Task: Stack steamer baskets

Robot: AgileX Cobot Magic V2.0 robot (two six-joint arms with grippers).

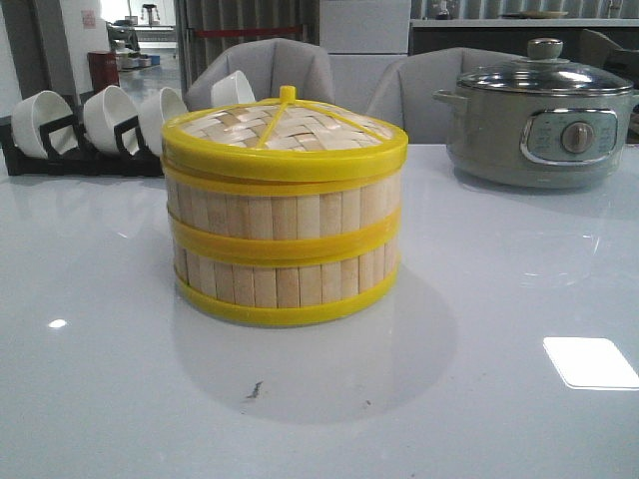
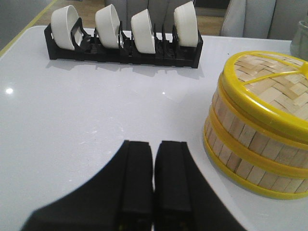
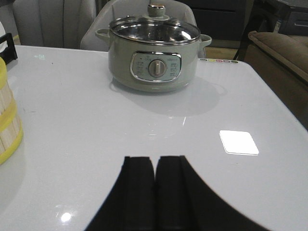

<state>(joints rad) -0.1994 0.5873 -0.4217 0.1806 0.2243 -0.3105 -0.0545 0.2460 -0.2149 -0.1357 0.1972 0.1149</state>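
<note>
Altogether 2 stacked steamer baskets (image 1: 283, 239), 1 lid (image 1: 285, 128)

We are seeing only a slice of the steamer baskets (image 3: 7, 120) in the right wrist view; the edge is cutting off the rest. The lid (image 1: 285, 128) is hiding what is inside. The stack is covering part of one bowl (image 1: 233, 88).

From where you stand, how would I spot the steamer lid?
Look to the middle of the white table, where the steamer baskets stand stacked. The lid caps them: a woven dome with yellow rim and ribs, unlike the slatted walls beneath or the electric pot's glass lid.
</note>
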